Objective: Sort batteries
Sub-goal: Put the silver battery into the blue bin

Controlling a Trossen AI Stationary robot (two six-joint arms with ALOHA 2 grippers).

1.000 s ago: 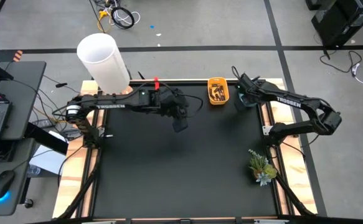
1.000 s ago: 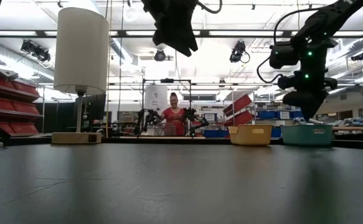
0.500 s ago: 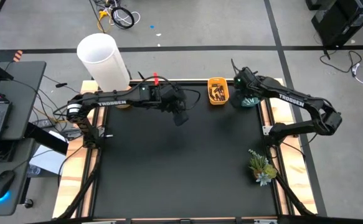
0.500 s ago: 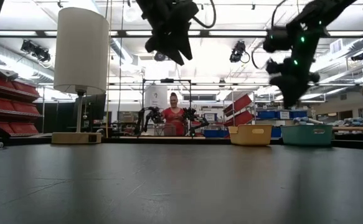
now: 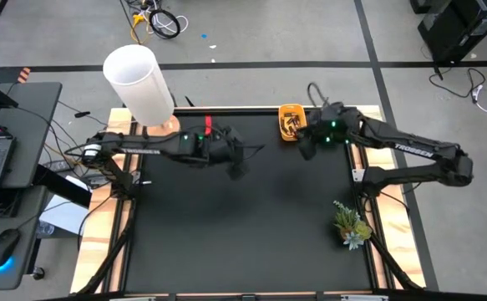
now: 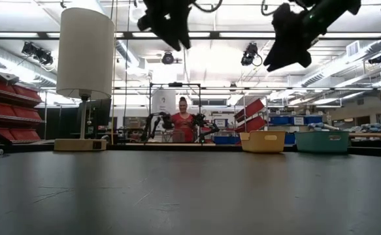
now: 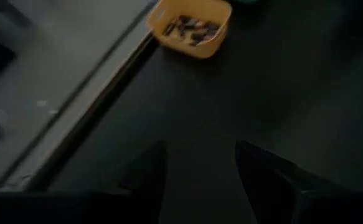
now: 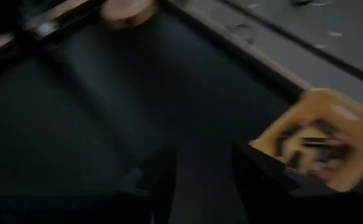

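Observation:
Several small dark and orange batteries [image 7: 190, 26] lie in the yellow tray [image 5: 291, 111] at the table's far edge, and they show blurred in the right wrist view too [image 8: 312, 146]. The teal tray [image 6: 322, 141] stands to its right; in the high view my right arm covers it. My left gripper [image 5: 236, 165] hangs open high over the far middle of the table, left of the yellow tray. My right gripper [image 5: 307, 147] is open in the air just near and right of that tray. Both sets of fingers are empty.
A lamp with a white shade [image 5: 139, 82] stands at the far left corner on a wooden base [image 8: 128, 7]. A small potted plant [image 5: 352, 224] sits at the right edge. The black mat [image 5: 243, 234] stretches toward the near side. A person [image 6: 182, 124] stands far behind the table.
My right gripper has swung from over the teal tray toward the table's left and near side, close to the yellow tray, and has risen. My left gripper has drifted a little toward the left and up. Both stayed open.

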